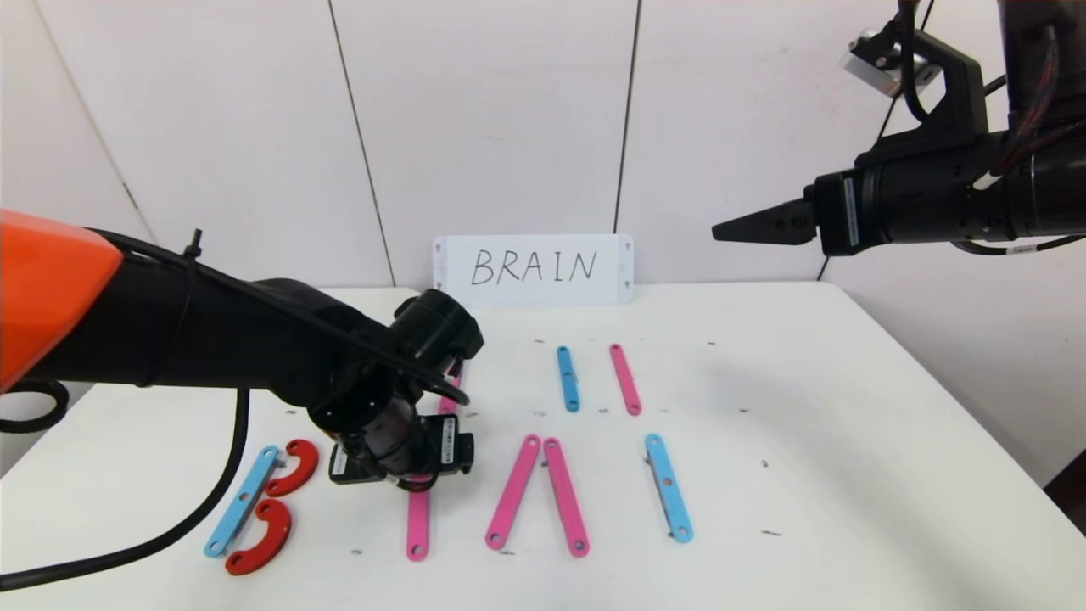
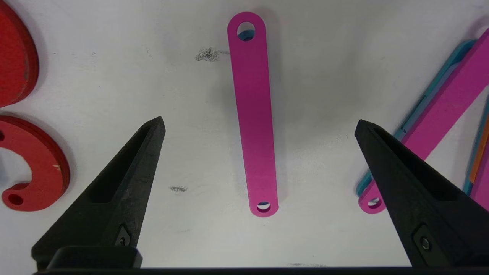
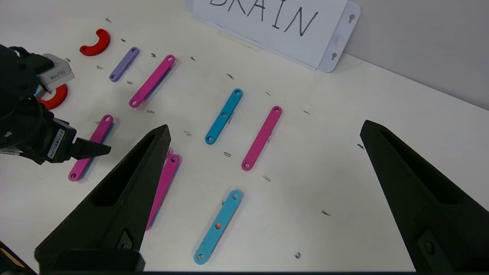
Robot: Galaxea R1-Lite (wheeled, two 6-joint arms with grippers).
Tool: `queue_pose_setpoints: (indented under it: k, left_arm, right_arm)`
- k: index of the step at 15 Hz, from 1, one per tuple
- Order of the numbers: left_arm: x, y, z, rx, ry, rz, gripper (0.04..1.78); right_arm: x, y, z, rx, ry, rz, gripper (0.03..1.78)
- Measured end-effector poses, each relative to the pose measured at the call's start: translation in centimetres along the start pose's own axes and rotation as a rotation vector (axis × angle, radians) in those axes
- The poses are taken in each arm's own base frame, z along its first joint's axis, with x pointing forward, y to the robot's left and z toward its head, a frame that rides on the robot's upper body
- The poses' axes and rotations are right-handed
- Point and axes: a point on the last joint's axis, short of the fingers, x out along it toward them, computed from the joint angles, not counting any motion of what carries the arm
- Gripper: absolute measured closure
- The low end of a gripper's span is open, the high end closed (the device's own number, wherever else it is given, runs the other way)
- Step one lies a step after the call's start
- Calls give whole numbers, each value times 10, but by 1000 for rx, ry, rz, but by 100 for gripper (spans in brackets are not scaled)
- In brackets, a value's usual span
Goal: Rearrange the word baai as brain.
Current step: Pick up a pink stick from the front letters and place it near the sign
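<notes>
A flat white surface (image 1: 848, 441) fills the space ahead, dotted all over with small dark scuff marks (image 1: 769, 533). At its far edge a white rectangular card (image 1: 533, 269) stands leaning against the wall, with BRAIN handwritten on it in black and keyhole slots at its corners. Behind it rises a pale panelled wall (image 1: 492, 119) with thin dark seams running upward.

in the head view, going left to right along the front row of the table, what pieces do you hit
light-blue bar → two red curves → pink bar under the left gripper → two pink bars meeting at the top like an A → light-blue bar on its own
</notes>
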Motion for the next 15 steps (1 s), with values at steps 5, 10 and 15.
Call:
queue_pose_setpoints:
  k: [5, 10, 15]
  left_arm:
    - [14, 3, -10, 3, 27, 0, 8]
    - [16, 4, -12, 3, 35, 3, 21]
    - [19, 3, -14, 2, 38, -15, 95]
  right_arm:
    - [0, 0, 0, 0, 0, 0, 7]
    - [0, 0, 0, 0, 0, 0, 7]
    - [0, 0, 0, 0, 0, 0, 7]
